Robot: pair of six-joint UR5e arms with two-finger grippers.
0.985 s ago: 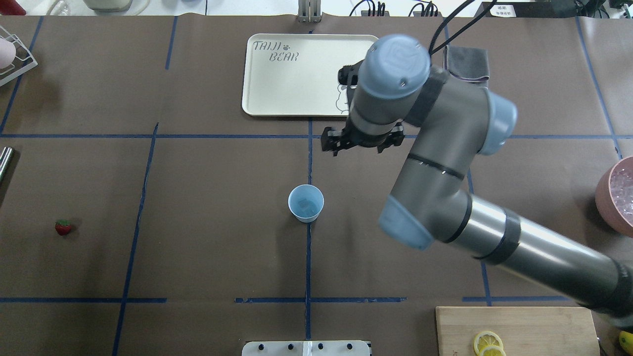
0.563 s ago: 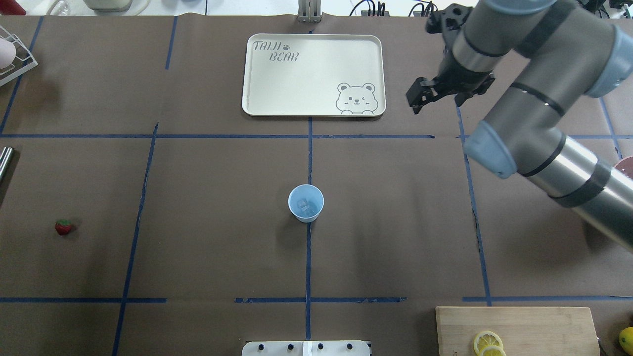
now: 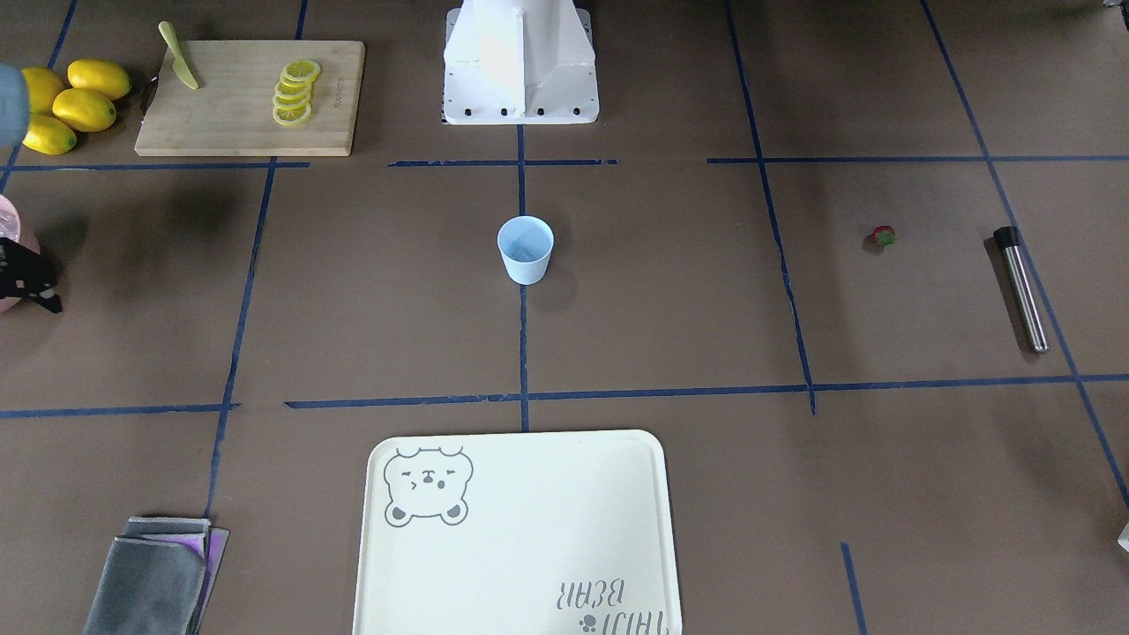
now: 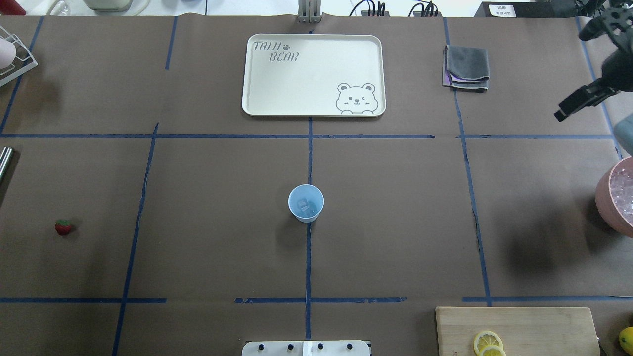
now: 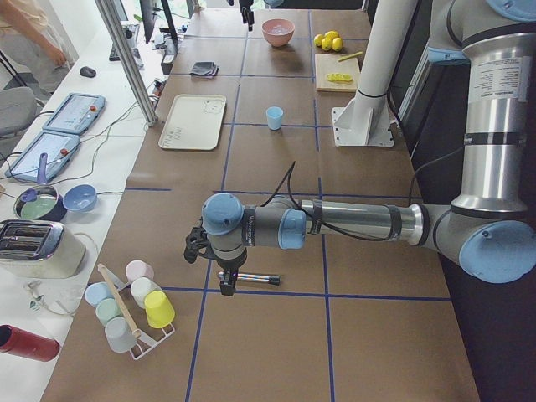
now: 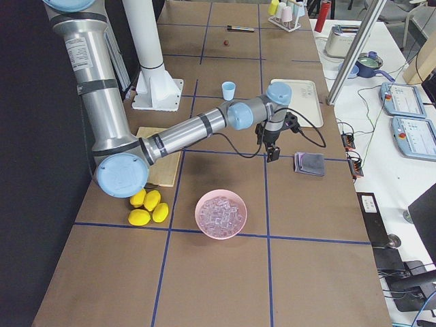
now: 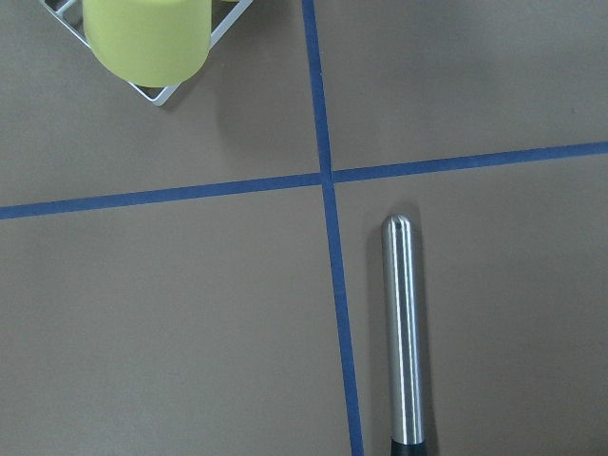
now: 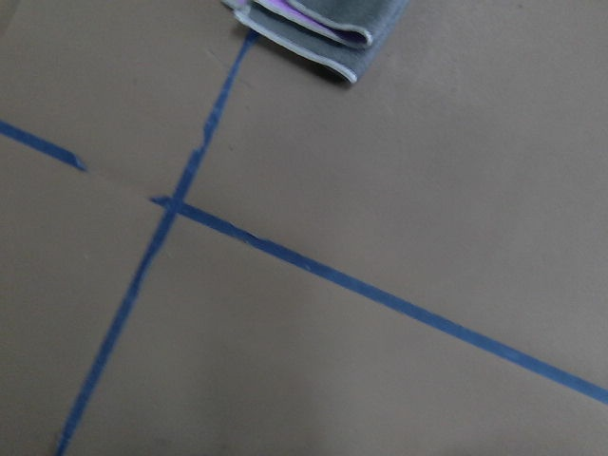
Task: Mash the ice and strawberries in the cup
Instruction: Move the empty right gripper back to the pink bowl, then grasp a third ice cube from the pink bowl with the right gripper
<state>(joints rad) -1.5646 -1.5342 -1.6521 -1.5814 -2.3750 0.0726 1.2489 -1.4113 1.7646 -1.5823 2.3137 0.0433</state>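
The light blue cup (image 4: 306, 202) stands upright at the table's middle with a few ice cubes (image 4: 305, 205) inside; it also shows in the front view (image 3: 526, 250). More ice fills the pink bowl (image 4: 620, 195). The strawberry (image 4: 63, 227) lies alone at the far left. My right gripper (image 4: 588, 99) hovers at the right edge beyond the bowl, open and empty. My left gripper (image 5: 226, 280) hangs over a steel muddler (image 7: 403, 332); I cannot tell whether it is open or shut.
A cream tray (image 4: 311, 74) lies at the far middle, with a folded grey cloth (image 4: 467, 68) to its right. A cutting board (image 4: 514, 329) with lemon slices (image 4: 487, 342) is near right. Lemons (image 3: 71, 106) lie beside it. A rack of cups (image 5: 126, 301) stands past the muddler.
My right arm has swung from the tray's near right corner out to the table's right edge, uncovering the cloth. The cup and strawberry have not moved.
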